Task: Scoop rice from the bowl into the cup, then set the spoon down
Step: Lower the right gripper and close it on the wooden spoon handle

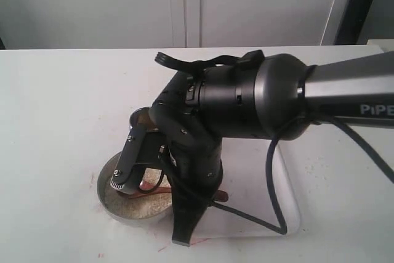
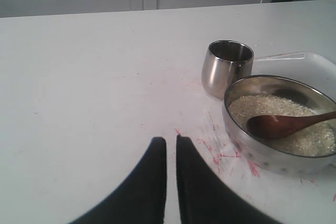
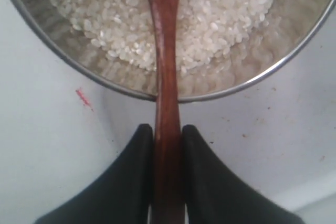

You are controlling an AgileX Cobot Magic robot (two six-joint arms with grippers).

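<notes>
The steel bowl [image 2: 252, 150] holds white rice [image 2: 262, 108], and the dark wooden spoon [image 2: 283, 125] lies with its scoop on the grains. Its handle [image 3: 165, 77] crosses the bowl's rim [image 3: 79, 64] and runs between the fingers of my right gripper [image 3: 168, 129], which is shut on it just outside the bowl. The small steel cup [image 2: 226, 69] stands upright right behind the bowl. My left gripper [image 2: 171, 141] hovers over the bare table short of the bowl, jaws nearly together with nothing between them. In the exterior view my right arm [image 1: 246, 103] covers much of the bowl [image 1: 117, 204].
A white tray [image 1: 289, 189] lies on the table beside the bowl, under my right arm. Red marks [image 2: 220, 153] speckle the white tabletop near the bowl. A black cable [image 1: 271, 170] loops down from the right arm over the tray.
</notes>
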